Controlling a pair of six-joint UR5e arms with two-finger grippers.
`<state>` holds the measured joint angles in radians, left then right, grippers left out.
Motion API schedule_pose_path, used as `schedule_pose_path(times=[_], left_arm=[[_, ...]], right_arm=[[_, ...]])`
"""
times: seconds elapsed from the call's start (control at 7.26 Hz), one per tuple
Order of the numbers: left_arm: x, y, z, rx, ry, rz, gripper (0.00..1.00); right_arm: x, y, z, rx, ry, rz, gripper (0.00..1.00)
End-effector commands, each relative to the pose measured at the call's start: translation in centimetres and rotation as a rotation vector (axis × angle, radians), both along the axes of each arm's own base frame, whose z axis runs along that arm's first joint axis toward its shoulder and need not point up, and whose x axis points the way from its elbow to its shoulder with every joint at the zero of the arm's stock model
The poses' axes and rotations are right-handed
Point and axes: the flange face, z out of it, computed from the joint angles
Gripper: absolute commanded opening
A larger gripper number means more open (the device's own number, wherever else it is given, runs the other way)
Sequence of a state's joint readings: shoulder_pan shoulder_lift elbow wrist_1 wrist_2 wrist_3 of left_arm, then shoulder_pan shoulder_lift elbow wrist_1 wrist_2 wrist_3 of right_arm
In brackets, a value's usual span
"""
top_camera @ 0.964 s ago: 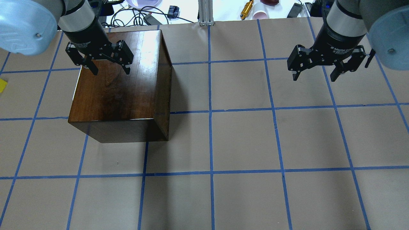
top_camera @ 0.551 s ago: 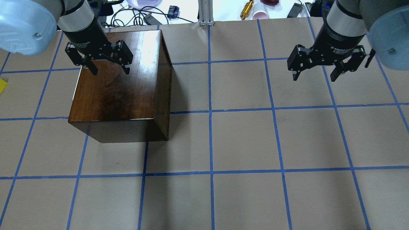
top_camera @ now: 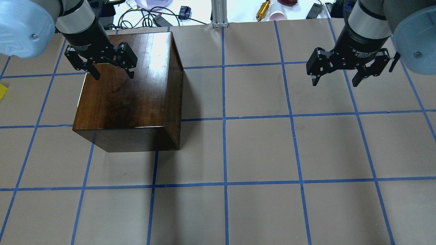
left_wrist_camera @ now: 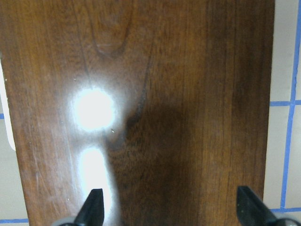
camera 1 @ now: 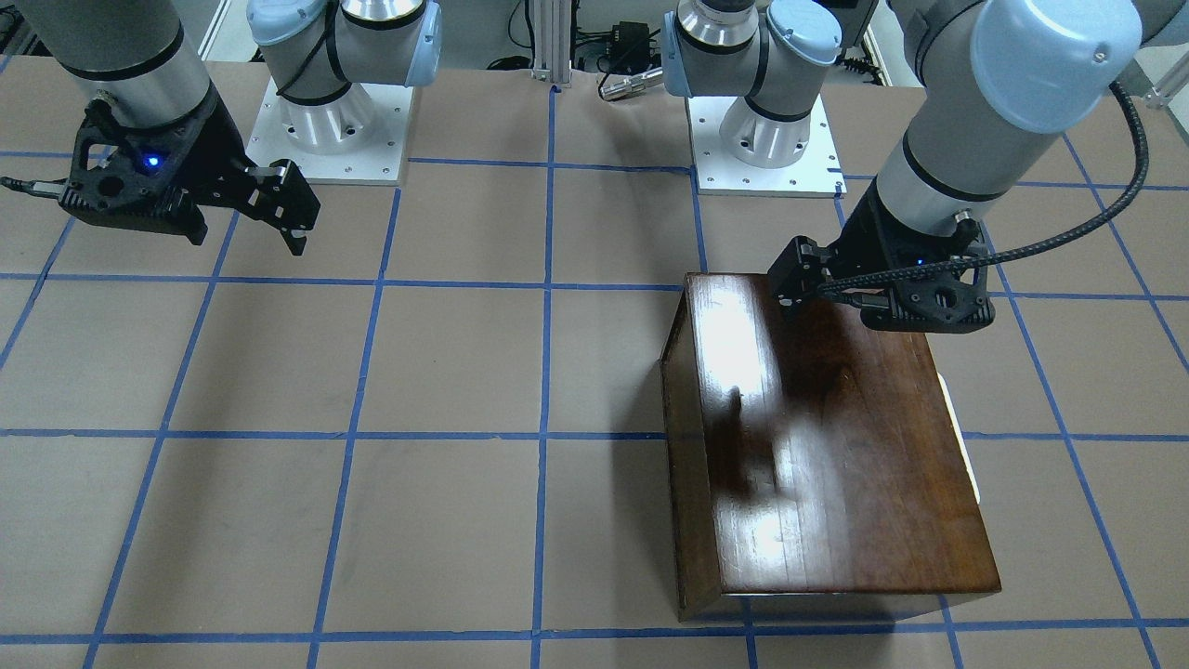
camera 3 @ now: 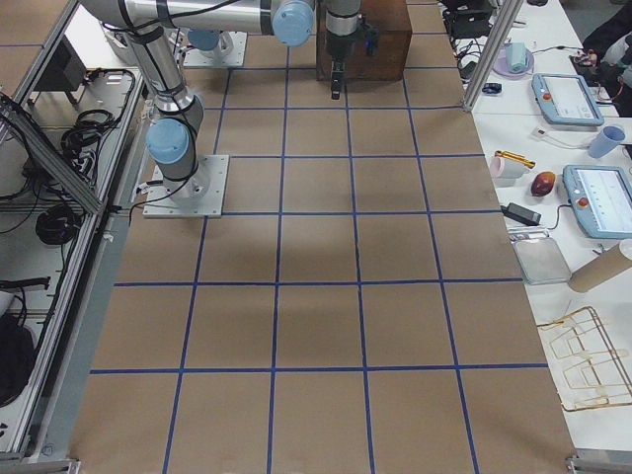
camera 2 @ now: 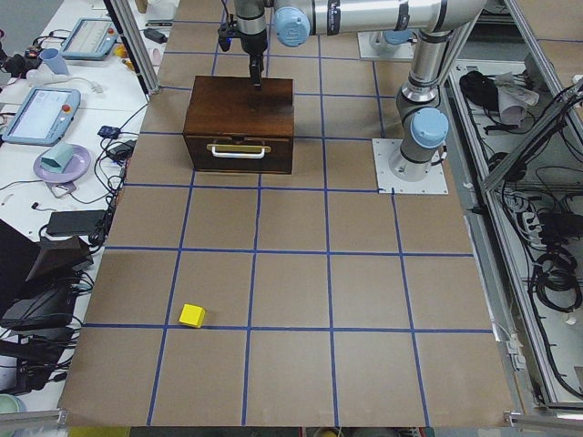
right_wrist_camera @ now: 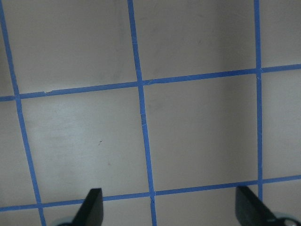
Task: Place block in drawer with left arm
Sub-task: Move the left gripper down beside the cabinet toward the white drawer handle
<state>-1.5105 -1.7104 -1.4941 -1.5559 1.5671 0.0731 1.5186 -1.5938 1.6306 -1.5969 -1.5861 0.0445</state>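
The block (top_camera: 1, 91) is a small yellow cube at the far left edge of the overhead view, and it lies alone on the table in the exterior left view (camera 2: 191, 315). The dark glossy wooden box (top_camera: 126, 95) stands at the back left. Its drawer (camera 2: 237, 157) is shut, with a pale handle on its front. My left gripper (top_camera: 113, 75) is open and empty above the box top near its back left corner. The left wrist view shows only the box top (left_wrist_camera: 164, 94) between the open fingertips. My right gripper (top_camera: 335, 81) is open and empty above bare table.
The table is brown paper with a blue tape grid (top_camera: 223, 119). Cables (top_camera: 143, 17), a pink cup (top_camera: 277, 15) and small tools lie on the bench beyond the far edge. The two arm bases (camera 1: 762, 130) stand at the robot's side.
My left gripper has shifted a little to the left and back over the box top, still open. The right arm, the box and the block have not moved.
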Motion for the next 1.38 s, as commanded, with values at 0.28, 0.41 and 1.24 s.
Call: schedule_pose_path(times=[0.28,0.41,1.24], left_arm=[[8.1,-1.5,0.3,-0.014,0.034,0.027,1.0],[12.4,-2.1,-0.5,-0.006,0.038,0.05,1.0],[27.6,-5.7,-6.3,-0.126,0.107,-0.028,1.0]], right_arm=[[0.0,0.0,0.0,0.0,0.0,0.0,1.0],[0.0,0.0,0.0,0.0,0.0,0.0,1.0],[0.0,0.0,0.0,0.0,0.0,0.0,1.0]])
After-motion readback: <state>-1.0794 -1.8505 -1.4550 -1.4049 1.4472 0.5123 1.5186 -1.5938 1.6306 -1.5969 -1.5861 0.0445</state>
